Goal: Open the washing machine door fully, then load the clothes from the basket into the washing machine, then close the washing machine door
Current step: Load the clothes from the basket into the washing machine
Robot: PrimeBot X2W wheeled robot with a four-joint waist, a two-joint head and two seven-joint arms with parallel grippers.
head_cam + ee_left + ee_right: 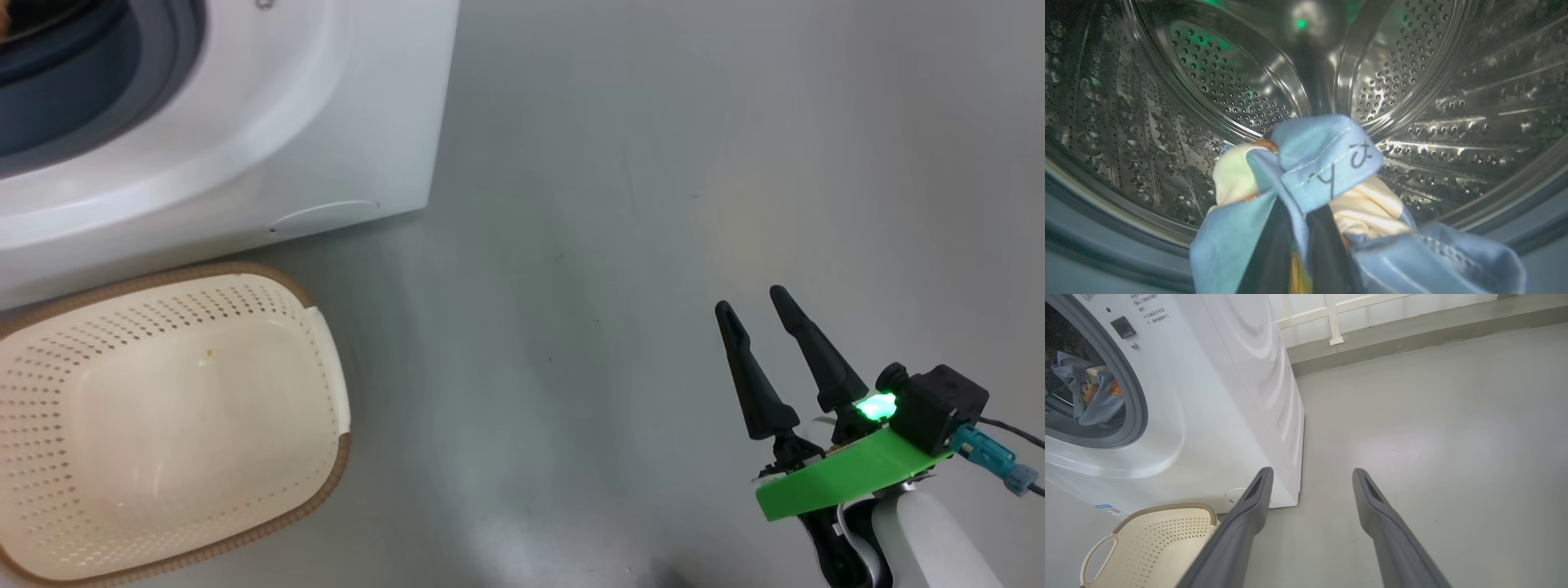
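My left gripper point(1301, 212) is inside the washing machine's steel drum point(1229, 85), shut on a bunch of the clothes point(1327, 159), light-blue and cream cloth that hides its fingertips. From the right wrist view the same clothes point(1090, 392) hang in the round opening of the washing machine point(1216, 396). The washing machine door is out of view. The basket point(245, 271) stands on the floor in front of the washing machine point(326, 122) with nothing in it. My right gripper point(749, 300) hovers open over bare floor to the right, well away from both, its fingers point(1257, 498) spread wide.
Grey floor point(612, 245) stretches to the right of the machine. A low ledge with a white railing point(1335, 318) runs along the back wall. The machine's lower right corner and round service flap point(326, 214) sit just behind the basket point(1151, 547).
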